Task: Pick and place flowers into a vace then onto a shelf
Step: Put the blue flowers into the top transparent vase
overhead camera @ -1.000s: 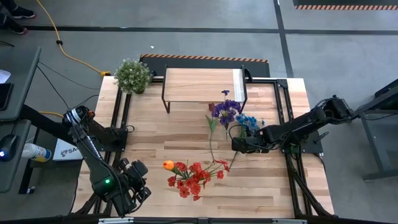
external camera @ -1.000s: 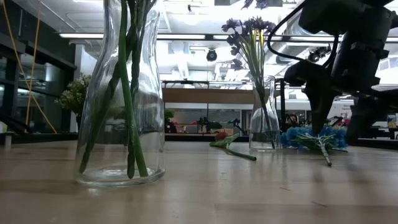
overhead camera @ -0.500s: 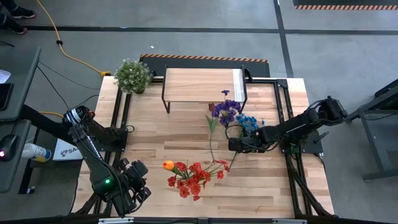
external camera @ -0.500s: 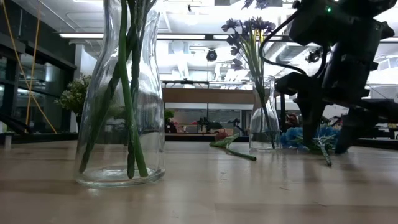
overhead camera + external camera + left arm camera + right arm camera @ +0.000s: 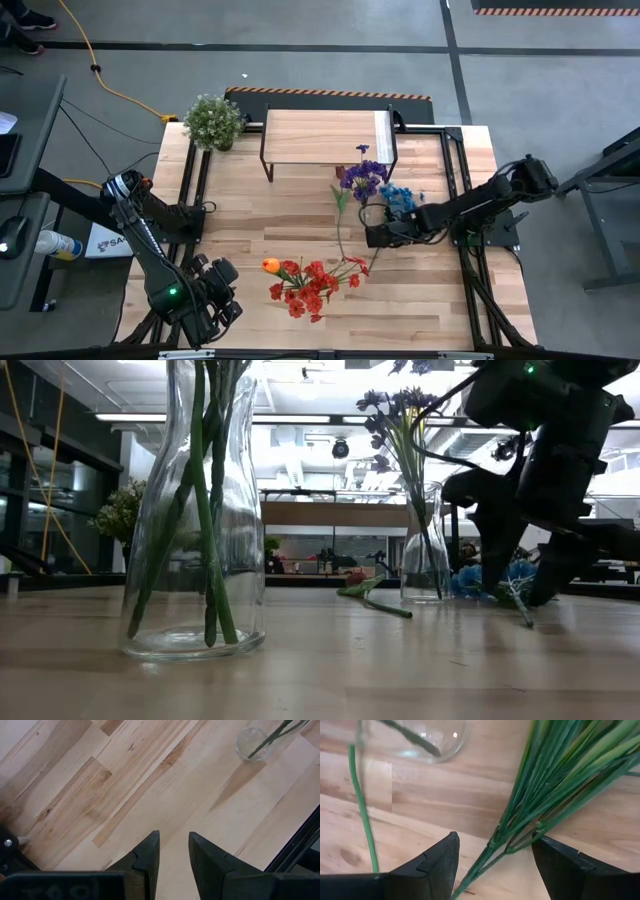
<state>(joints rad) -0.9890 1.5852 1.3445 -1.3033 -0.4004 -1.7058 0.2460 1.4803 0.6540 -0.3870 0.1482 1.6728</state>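
- Near edge of the tabletop, left corner: your left gripper [image 5: 222, 303] is parked there, fingers only a little apart, holding nothing. The left wrist view shows bare planks between them.
- Just beside it toward the middle of the near edge: a glass vase [image 5: 195, 510] with red flowers [image 5: 308, 285] and one orange bloom [image 5: 270, 265] already standing in it. That bunch looks done.
- Mid-tabletop, right of centre: your right gripper [image 5: 374, 234] is down low at the surface, fingers spread wide, one on each side of the stem bundle of the blue flowers [image 5: 397, 196], which lie flat on the wood. In the right wrist view the green stems [image 5: 540, 805] pass between the fingers; no pinch yet.
- Step in hand, as I read it: picking up the blue bunch. Next you'd need to close on the stems where they gather, lift clear, then tip them upright over a vase mouth.
- Just behind the gripper: the second vase [image 5: 425, 550] with purple flowers [image 5: 362, 178]; a loose stem [image 5: 341, 225] lies beside it. Mind the vase when lifting.
- Far edge: the shelf [image 5: 325, 135] carries nothing; a potted plant [image 5: 213, 120] sits at the far left corner.
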